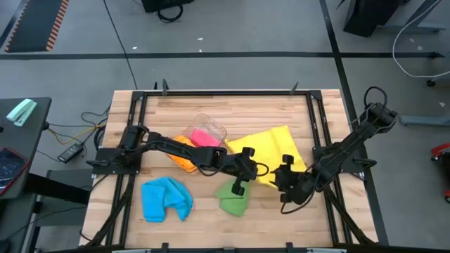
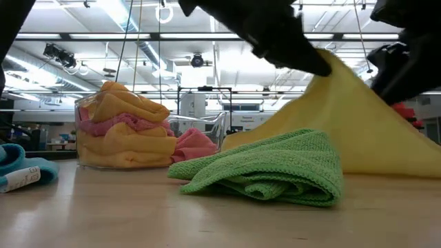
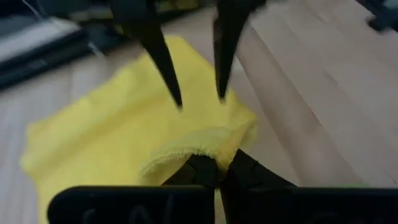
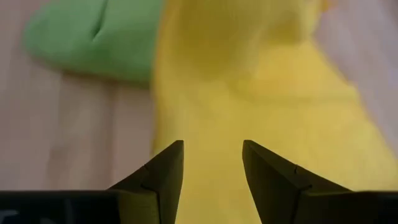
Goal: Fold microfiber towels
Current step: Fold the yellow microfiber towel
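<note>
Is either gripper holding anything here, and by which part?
The left gripper pinches the yellow towel by a bunched edge. The right gripper is open, holding nothing.

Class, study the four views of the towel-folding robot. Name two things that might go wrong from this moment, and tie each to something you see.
1. The left hand pinches only a small edge of the yellow towel, lifted in the low view; it may slip free.
2. The right hand is open over the yellow cloth without gripping; the far side could sag unevenly.
3. The green towel lies right beside the yellow one and could get dragged.
</note>
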{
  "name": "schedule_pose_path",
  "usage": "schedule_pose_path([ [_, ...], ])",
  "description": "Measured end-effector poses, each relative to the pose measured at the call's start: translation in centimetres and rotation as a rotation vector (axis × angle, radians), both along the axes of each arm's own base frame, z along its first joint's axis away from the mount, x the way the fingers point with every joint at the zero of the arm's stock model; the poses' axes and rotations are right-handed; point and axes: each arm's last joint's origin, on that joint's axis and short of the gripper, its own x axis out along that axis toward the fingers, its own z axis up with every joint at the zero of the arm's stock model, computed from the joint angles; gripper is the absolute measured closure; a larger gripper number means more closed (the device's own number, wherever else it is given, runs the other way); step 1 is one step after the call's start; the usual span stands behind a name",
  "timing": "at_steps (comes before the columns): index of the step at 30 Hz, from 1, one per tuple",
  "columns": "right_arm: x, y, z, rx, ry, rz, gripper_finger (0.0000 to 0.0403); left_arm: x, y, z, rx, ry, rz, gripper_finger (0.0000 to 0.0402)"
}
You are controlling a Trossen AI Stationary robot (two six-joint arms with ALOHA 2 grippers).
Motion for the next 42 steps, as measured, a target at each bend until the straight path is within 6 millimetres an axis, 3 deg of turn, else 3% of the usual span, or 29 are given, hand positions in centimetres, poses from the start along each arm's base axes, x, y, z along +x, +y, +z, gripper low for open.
schedule_pose_path([
  [11,0.1,0.7,0.6,-0.078,-0.228,-0.092,0.023,1.2,1.7,-2.7,0.023,0.013,0.117,0.0383],
  [21,1.6,1.3,-0.6,-0.11,-0.253,-0.092,0.023,1.0,0.3,-3.1,0.023,0.029,0.087,0.0393],
  [27,2.3,1.4,-1.2,-0.151,-0.253,-0.079,0.023,0.9,-0.1,-3.1,0.023,0.034,0.078,0.0356],
  [36,1.3,1.4,0.1,-0.096,-0.236,-0.02,0.023,1.4,0.4,-3.3,-0.001,0.0,0.1,0.028],
  [42,0.7,1.1,0.5,-0.073,-0.223,-0.034,0.023,1.9,0.8,-6.2,0.01,0.051,0.11,0.0244],
])
